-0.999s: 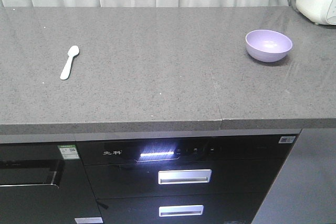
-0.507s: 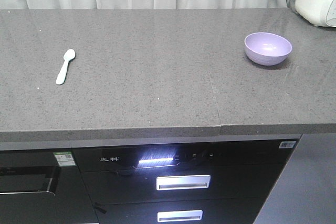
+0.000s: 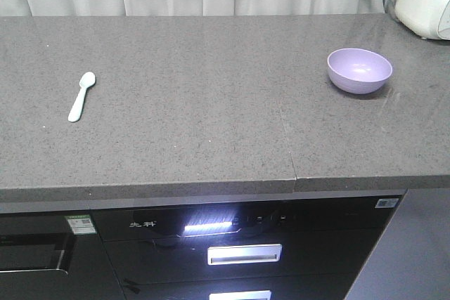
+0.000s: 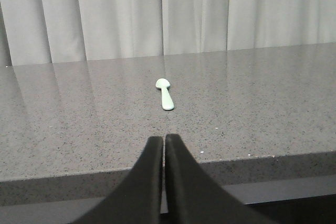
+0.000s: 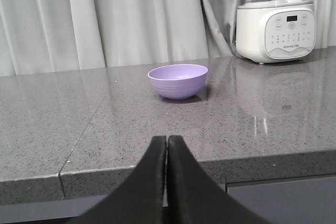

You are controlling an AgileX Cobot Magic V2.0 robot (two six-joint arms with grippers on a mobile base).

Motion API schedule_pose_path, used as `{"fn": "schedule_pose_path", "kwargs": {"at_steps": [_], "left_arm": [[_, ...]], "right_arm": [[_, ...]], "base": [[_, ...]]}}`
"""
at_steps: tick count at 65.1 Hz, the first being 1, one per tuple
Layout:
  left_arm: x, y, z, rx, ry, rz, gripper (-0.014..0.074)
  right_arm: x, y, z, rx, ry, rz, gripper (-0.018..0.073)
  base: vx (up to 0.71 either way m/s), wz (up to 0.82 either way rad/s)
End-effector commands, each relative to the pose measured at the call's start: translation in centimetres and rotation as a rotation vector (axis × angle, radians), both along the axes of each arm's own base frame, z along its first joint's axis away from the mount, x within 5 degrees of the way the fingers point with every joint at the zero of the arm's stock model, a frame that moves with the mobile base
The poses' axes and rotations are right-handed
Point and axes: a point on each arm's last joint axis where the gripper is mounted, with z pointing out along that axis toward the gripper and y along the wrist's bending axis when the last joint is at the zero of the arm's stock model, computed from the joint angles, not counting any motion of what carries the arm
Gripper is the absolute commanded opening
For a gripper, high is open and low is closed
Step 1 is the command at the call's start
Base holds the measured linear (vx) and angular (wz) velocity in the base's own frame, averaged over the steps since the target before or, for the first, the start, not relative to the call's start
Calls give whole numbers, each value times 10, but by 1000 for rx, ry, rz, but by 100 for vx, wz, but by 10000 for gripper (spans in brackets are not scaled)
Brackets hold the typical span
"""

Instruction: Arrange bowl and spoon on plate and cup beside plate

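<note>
**Two items waiting, jaws empty**

The short mint-green plastic spoon [image 3: 81,95] is lying left on the grey stone tabletop [image 3: 197,89], the small round lavender bowl [image 3: 359,70] at right. Left jaws and right jaws are pressing together, holding nothing. Seemingly the first pick is starting; it is needing opened jaws.

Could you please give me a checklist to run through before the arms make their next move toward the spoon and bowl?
1. Spoon lies free on the countertop, in line with the left pincer: ok.
2. Bowl upright and empty, ahead of the right pincer: ok.
3. Left pincer open for a grasp: not ok, shut.
4. Right pincer open: not ok, shut.
5. Plate and cup located: cannot tell, neither is in view.
6. Room around the bowl: ok, the white appliance stands apart.
</note>
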Motion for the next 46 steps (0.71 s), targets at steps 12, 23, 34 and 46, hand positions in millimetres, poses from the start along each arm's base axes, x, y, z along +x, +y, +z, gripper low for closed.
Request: {"fn": "schedule_pose_path", "kwargs": {"at_steps": [12, 23, 34, 46], "left_arm": [[0, 0, -3, -9, -54, 5, -6], [0, 0, -3, -9, -54, 5, -6], [0, 0, -3, -9, -54, 5, -6], [0, 0, -3, -9, -54, 5, -6]], "right_arm": [[-1, 0, 3, -18, -73, 1, -2], [-1, 0, 3, -18, -73, 1, -2], [-1, 0, 3, -18, -73, 1, -2], [-1, 0, 3, -18, -73, 1, -2]], "base": [[5, 0], [5, 1], [5, 0], [5, 0]]}}
